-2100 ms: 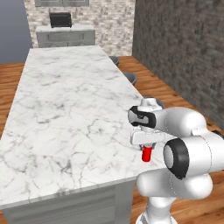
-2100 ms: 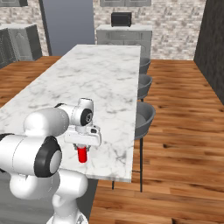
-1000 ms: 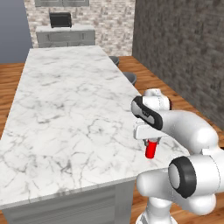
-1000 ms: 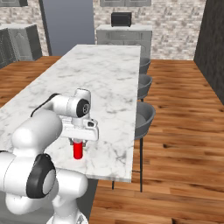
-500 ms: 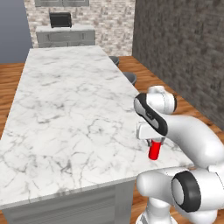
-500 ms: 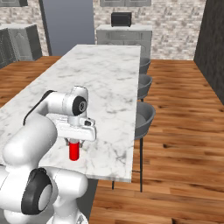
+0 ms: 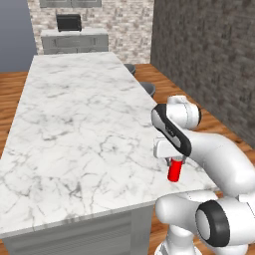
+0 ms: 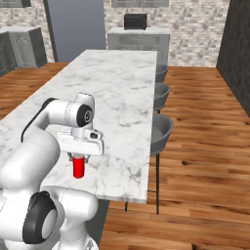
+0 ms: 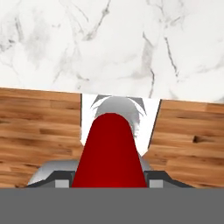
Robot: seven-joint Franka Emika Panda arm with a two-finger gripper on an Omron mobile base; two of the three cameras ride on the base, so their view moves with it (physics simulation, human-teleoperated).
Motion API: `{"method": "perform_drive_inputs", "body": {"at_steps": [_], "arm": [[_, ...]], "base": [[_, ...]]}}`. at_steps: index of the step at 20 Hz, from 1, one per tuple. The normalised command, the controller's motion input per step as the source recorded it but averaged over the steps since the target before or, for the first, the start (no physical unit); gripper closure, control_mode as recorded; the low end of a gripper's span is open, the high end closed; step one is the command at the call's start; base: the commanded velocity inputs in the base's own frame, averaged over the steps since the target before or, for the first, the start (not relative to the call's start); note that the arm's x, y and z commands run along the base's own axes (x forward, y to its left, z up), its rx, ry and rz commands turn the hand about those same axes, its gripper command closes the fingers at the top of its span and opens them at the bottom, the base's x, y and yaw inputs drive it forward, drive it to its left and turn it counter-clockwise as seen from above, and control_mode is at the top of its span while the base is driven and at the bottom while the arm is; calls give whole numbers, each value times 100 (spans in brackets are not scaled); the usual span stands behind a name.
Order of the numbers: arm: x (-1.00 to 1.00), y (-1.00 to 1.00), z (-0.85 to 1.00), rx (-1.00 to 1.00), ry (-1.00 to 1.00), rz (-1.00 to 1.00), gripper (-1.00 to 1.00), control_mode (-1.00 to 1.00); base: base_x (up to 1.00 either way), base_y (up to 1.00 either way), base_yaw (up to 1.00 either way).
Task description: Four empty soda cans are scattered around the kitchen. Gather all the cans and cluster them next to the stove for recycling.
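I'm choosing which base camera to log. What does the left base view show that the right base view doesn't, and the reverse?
Left base view: more of the dark brick wall on the right. Right base view alone: three grey stools along the island, and grey cabinets at far left. Both share the marble island, the red soda can hanging in the gripper, and the black microwave.

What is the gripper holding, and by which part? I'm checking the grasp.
The gripper holds a red soda can by its top end; the can hangs upright below it.
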Motion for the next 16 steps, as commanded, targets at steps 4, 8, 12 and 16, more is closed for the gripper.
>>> {"method": "perform_drive_inputs", "body": {"at_steps": [4,8,12,16], "arm": [[-1,23,11,0,4,0,100,-100],[-14,11,11,0,6,0,100,100],[0,0,0,0,0,0,100,100],[0,0,0,0,0,0,100,100]], "base": [[0,0,0],[-11,2,0],[-67,10,0],[-68,61,0]]}}
